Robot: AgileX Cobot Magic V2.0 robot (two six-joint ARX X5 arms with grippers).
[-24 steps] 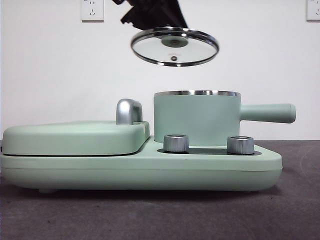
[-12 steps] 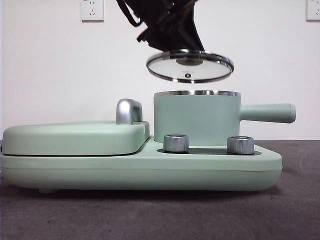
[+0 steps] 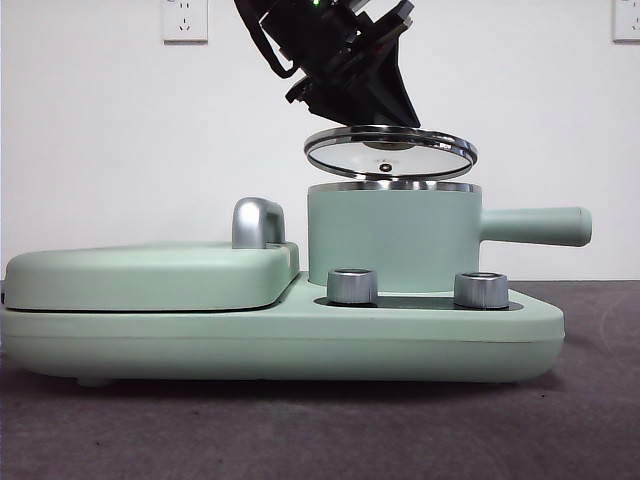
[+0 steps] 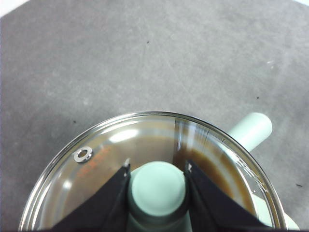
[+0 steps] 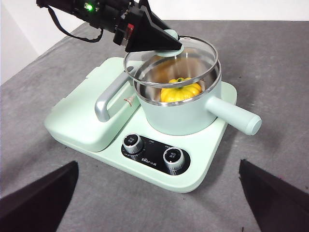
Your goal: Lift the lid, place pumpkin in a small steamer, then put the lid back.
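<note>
Mint-green enamel covers nearly everything here: the cooker base [image 3: 300, 335], the flat griddle cover [image 3: 150, 272] on its left with a chrome handle [image 3: 256, 222], and the small steamer [image 3: 390, 238] standing on the right half with its long straight handle [image 3: 535, 226] pointing right. Small white lettering sits on the black control strip [image 5: 153, 155] by the two steel dials [image 5: 133, 143], and a red mark shows on the griddle cover near the pot, but neither is sharp enough to read. The left gripper [image 4: 157, 169] reaches in from above and the left, its two black jaws clamped on either side of the mint-green knob [image 4: 157, 187] of the lid [image 3: 390, 152]. The round glass lid with its steel rim hangs just above the steamer's steel rim [image 3: 392, 186], tilted a little, its left edge higher, and not seated; a thin gap shows between the two rims in the front view. The lid lies almost directly over the pot's mouth. Through the glass and the gap the right wrist view shows the pumpkin [image 5: 180, 91], yellow-orange with a green stem, lying inside the steamer. The right gripper [image 5: 159, 203] waits well back on the near side of the cooker, jaws wide apart and holding nothing. Open grey table [image 5: 289, 67] lies all around the base, with free room to the right of the pot handle and in front of the dials.
</note>
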